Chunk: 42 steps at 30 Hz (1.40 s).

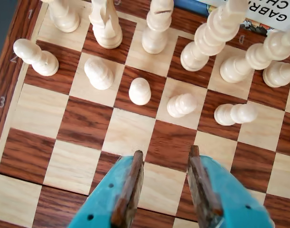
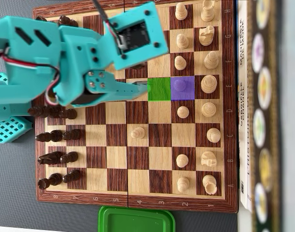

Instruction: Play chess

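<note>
Chessboard (image 2: pixel 137 159) squares lie beneath the gripper (image 1: pixel 166 156), whose two turquoise fingers (image 1: pixel 130 190) stand parted with nothing between them, hovering over bare squares in the wrist view. Just ahead of the tips a white pawn (image 1: pixel 139 90) sits on a light square, flanked by other white pawns, with the taller white back-rank pieces (image 1: pixel 157 26) behind. From overhead, the turquoise arm (image 2: pixel 65 58) reaches across the board toward a green-tinted square (image 2: pixel 159 89) and a purple-tinted one (image 2: pixel 182 89) holding a pawn. Dark pieces (image 2: pixel 53 137) line the left edge; a green lid (image 2: pixel 136 220) lies below the board.
</note>
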Available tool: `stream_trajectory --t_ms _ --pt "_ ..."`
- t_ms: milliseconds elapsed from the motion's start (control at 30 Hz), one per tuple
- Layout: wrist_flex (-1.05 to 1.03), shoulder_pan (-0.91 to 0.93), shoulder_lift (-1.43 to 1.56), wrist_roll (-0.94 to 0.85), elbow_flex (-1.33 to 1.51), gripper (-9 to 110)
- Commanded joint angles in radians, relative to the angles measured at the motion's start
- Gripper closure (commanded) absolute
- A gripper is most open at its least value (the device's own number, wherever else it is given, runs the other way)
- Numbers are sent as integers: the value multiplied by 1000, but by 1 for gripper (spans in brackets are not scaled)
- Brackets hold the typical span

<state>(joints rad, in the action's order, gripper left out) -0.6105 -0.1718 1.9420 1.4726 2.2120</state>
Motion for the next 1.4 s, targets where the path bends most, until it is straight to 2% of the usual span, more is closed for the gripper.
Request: stream_trajectory --t_ms 0,400,1367 --pt "21 8 -34 8 -77 87" --pt "20 60 -112 9 -106 87" --pt "21 35 -179 11 -156 87"
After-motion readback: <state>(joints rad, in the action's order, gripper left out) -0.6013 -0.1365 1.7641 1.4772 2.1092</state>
